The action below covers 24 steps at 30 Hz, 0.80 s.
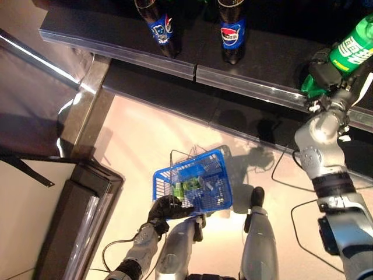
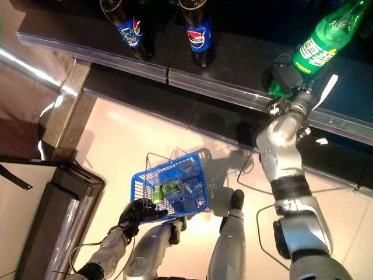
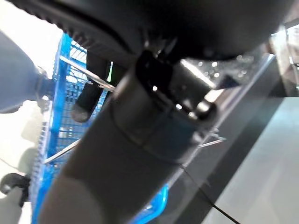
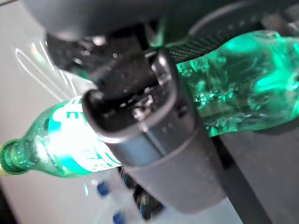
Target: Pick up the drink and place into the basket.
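Observation:
A green drink bottle (image 2: 322, 42) leans on the dark shelf (image 1: 262, 70) at the upper right. My right hand (image 2: 287, 77) is shut round its lower part; the right wrist view shows the bottle (image 4: 243, 93) in my hand (image 4: 154, 121). The blue basket (image 1: 195, 182) hangs off the floor low in the middle. My left hand (image 1: 165, 207) is shut on its thin wire handles (image 3: 84, 73). Green drinks (image 2: 166, 189) lie inside the basket.
Two dark cola bottles (image 1: 160, 26) (image 1: 232, 30) stand on the shelf further left. The shelf has a clear front lip (image 1: 192, 69). A dark cabinet (image 1: 76, 216) stands at the lower left. Pale floor (image 1: 140, 140) lies between the shelf and the basket.

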{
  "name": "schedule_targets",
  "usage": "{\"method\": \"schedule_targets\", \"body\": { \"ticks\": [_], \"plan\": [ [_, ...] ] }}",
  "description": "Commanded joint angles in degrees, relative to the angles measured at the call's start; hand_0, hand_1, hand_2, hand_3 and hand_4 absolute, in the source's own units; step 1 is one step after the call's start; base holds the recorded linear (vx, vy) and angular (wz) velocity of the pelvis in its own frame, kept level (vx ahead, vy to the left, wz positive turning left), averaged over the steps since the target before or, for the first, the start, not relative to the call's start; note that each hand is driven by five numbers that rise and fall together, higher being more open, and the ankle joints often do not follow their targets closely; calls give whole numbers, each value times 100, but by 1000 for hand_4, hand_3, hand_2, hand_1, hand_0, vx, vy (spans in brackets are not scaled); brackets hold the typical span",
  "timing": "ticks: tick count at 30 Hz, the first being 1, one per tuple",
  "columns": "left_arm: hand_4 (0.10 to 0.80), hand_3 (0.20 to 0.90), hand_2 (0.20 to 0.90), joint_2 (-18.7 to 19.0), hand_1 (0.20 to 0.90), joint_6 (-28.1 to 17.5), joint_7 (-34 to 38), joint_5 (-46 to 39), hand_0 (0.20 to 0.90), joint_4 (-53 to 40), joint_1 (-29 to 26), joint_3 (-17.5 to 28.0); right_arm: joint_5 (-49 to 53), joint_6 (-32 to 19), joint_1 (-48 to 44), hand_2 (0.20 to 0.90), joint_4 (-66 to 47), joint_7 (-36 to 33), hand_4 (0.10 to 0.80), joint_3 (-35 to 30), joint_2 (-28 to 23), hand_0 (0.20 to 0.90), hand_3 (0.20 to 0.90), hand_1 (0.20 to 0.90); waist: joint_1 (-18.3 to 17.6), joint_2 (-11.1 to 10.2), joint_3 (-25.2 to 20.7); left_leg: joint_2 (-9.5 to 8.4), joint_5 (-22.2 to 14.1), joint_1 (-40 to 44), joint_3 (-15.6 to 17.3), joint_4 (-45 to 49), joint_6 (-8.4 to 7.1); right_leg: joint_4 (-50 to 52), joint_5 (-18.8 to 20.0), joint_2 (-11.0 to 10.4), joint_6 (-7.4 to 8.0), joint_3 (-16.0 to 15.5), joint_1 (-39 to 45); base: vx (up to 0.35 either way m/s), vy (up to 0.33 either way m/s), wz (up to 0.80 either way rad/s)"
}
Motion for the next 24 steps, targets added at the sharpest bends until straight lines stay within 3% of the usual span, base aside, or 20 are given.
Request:
{"method": "schedule_targets", "body": {
  "ticks": [1, 5, 11, 24],
  "plan": [
    [100, 200, 300, 959, 300, -993, -71, -62, 300, -1376, 522, 460, -729, -686, -162, 300, -1924, 926, 100, -291, -165, 300, 200, 300, 18, -270, -362, 44, 337, -143, -254, 660, -167, 353, -652, 98, -396, -283, 563, 22, -12, 3],
    [100, 200, 300, 1131, 300, -1087, -191, 39, 300, -1994, 742, 676, -683, -746, 576, 300, -2668, 1690, 100, -204, 125, 300, 200, 300, 25, -471, -522, 138, 272, 57, -228, 673, -171, 335, -727, 122, -378, -325, 882, 33, -24, 1],
    [100, 200, 300, 1332, 300, -1121, -409, 219, 300, -2908, 937, 817, -347, -603, 1077, 300, -3366, 2308, 100, 93, 526, 300, 200, 300, 183, -678, -772, 195, 219, 372, -262, 515, -155, 144, -732, 157, -352, -438, 1382, 64, -38, 10],
    [100, 200, 300, 1574, 300, -1127, -975, -80, 300, -4322, 1129, 765, -18, -48, 1230, 300, -3502, 2814, 100, 1224, 951, 300, 200, 300, 616, -773, -955, 133, 201, 623, -541, 253, -140, -40, -769, 129, -312, -719, 1876, 31, -4, 11]
  ]
}}
